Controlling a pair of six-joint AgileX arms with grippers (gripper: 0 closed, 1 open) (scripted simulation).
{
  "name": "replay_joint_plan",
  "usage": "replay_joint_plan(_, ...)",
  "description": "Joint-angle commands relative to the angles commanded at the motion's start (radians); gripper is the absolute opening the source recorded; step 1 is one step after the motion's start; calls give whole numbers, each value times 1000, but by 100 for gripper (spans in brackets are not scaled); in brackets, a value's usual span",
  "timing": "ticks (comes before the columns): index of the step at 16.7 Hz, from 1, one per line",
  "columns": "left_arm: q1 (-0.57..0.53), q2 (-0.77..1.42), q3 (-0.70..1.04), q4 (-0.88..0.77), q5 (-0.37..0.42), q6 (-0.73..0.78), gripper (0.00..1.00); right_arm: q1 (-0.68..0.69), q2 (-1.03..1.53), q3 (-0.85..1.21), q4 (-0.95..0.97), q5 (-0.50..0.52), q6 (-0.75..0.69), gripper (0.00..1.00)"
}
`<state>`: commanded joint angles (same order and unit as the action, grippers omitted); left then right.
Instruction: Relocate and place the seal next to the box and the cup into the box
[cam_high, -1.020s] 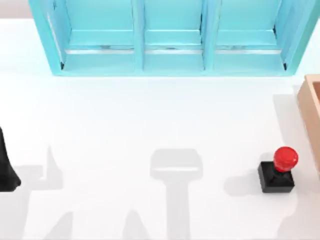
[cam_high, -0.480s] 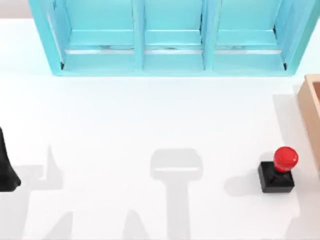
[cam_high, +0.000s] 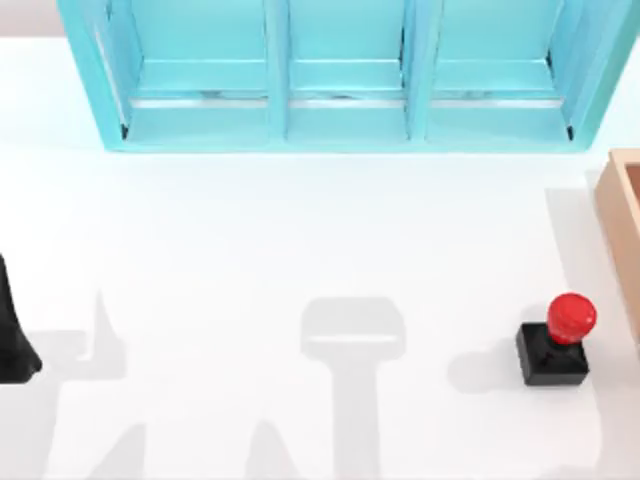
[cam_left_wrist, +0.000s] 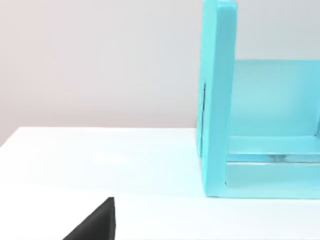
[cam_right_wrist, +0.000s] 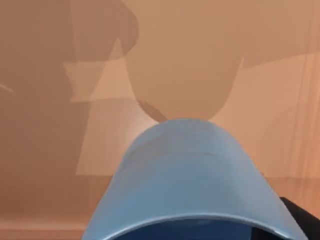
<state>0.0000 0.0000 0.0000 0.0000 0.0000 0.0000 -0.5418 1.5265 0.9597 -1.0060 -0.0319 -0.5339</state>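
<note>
Already set down near the right edge of the white worktop (cam_high: 300, 240): seal (cam_high: 556, 346), upright, black cube base below, red knob on top, just beside the tan wooden box (cam_high: 622, 225) and apart from its wall. Seen from the right wrist: blue cup (cam_right_wrist: 192, 175) close up, lighter rim nearest the camera, above the box's tan inner surface; whether held or released by the right end effector cannot be told. Parked at the worktop's left edge: left arm, a dark shape; state of the left end effector cannot be told either. Along the far side: turquoise shelved cabinet (cam_high: 340, 75).
</note>
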Motion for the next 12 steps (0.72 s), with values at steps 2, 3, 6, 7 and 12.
replay_joint_plan(2, 0, 0, 0, 0, 0, 0, 100, 5, 6, -32, 42, 1, 5, 0)
replay_joint_plan(3, 0, 0, 0, 0, 0, 0, 100, 7, 11, -51, 64, 1, 8, 0)
replay_joint_plan(6, 0, 0, 0, 0, 0, 0, 100, 11, 14, -69, 85, 1, 12, 0)
replay_joint_plan(7, 0, 0, 0, 0, 0, 0, 100, 11, 14, -69, 85, 1, 12, 0)
replay_joint_plan(12, 0, 0, 0, 0, 0, 0, 100, 11, 14, -69, 85, 1, 12, 30)
